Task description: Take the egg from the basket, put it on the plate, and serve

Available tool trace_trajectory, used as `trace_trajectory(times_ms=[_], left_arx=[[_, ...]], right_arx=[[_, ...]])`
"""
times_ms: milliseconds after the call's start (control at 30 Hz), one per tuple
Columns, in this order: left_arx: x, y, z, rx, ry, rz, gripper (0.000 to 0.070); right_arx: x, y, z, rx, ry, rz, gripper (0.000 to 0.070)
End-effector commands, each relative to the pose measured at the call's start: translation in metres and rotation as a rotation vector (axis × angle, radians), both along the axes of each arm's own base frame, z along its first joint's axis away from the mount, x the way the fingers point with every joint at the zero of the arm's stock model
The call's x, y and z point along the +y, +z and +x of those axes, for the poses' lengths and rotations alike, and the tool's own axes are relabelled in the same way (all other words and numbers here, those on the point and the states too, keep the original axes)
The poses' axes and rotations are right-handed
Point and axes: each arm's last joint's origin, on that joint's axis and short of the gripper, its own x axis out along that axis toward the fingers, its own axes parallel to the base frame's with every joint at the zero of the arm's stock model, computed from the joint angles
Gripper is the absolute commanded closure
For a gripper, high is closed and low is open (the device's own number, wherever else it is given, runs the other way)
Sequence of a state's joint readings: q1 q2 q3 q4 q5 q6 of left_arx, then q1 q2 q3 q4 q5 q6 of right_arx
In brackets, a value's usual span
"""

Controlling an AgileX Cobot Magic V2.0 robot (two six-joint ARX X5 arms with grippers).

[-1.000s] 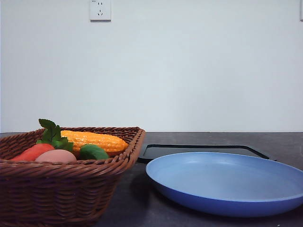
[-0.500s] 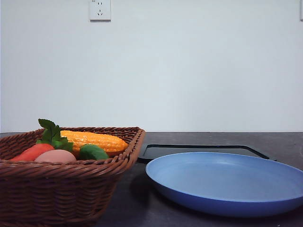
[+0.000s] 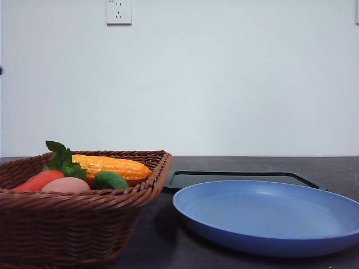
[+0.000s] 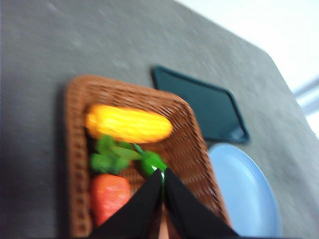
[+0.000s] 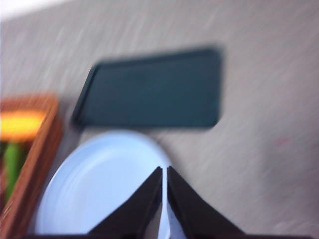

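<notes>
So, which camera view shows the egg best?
The front view: the egg lies in the basket, sharp and unblocked, beside the carrot, only its lower part behind the rim. In the left wrist view just a pinkish sliver shows between the end effector fingers. The right wrist view is blurred.

No readable text, label, brand or number is showing anywhere; the white plastic wall socket (image 3: pixel 119 12) is carrying no legible marking.
</notes>
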State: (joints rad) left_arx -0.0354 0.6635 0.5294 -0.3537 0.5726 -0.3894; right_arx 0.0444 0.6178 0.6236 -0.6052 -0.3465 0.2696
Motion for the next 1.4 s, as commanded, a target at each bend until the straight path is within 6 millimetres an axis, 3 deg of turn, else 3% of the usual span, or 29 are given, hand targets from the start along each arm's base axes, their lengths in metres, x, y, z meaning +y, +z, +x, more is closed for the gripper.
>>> trace_trajectory(times_ms=[0,367,433,500,600,733,1367], left_arx=[[-0.003,0.007,0.007,0.002,-0.069,0.008,0.07],[-0.022,0.008,0.028,0.124,-0.22,0.03,0.07],[-0.024,0.007,0.029,0.127,-0.229,0.031,0.0689],[-0.024,0.007,0.028,0.127,-0.232,0.031,0.0636],[-0.025,0.007,0.029,0.124,-0.232,0.031,0.0504],[-0.025,0.007,0.029,0.123,-0.231,0.03,0.0376],[-0.025,0.007,0.028,0.132,-0.229,0.028,0.037]], right_arx=[[0.001,0.002,0.007,0.035,0.058,-0.013,0.07],[0.006,-0.019,0.037,0.312,0.198,0.018,0.07],[0.006,-0.023,0.041,0.34,0.199,0.019,0.0663],[0.006,-0.027,0.044,0.364,0.197,0.02,0.0567],[0.006,-0.032,0.048,0.394,0.19,0.015,0.0449],[0.007,-0.038,0.053,0.426,0.189,0.014,0.0431],[0.015,-0.068,0.082,0.521,0.212,0.009,0.0431]])
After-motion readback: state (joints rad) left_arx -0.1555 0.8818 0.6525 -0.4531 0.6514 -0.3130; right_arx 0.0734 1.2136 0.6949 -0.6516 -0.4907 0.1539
